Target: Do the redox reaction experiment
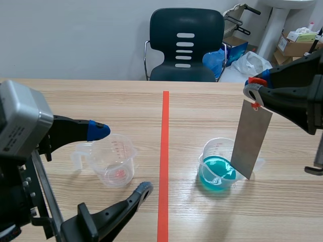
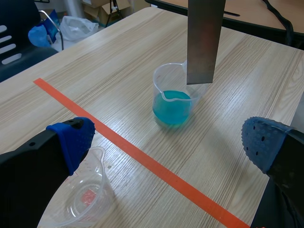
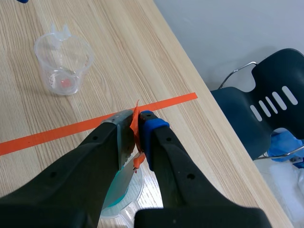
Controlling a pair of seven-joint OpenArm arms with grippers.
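The right gripper [image 1: 255, 93] is pinching a red-orange tie at the top edge of a metal strip [image 1: 251, 138], its two fingers closed on the tie above the metal. The strip is hanging at a slight tilt on the right side of the table [image 1: 212, 108], its lower end sitting at the mouth of a clear beaker [image 1: 218, 166] partly filled with blue liquid. Whether the metal is touching the liquid I cannot tell.

The strip is looking thin, flat, grey and matt. It is likely handling as light and stiff, but smooth enough to slide between the pads, so the tie at the top end is the sensible place to be holding it. The beaker is appearing as thin see-through plastic with a spout and printed marks. It is probably light enough to tip if the strip is leaning on its rim.

The left gripper [image 1: 121, 160] is standing wide open on the near left, its fingers either side of an empty measuring cup [image 3: 64, 61] without touching it. The cup is of the same clear plastic, with a handle.
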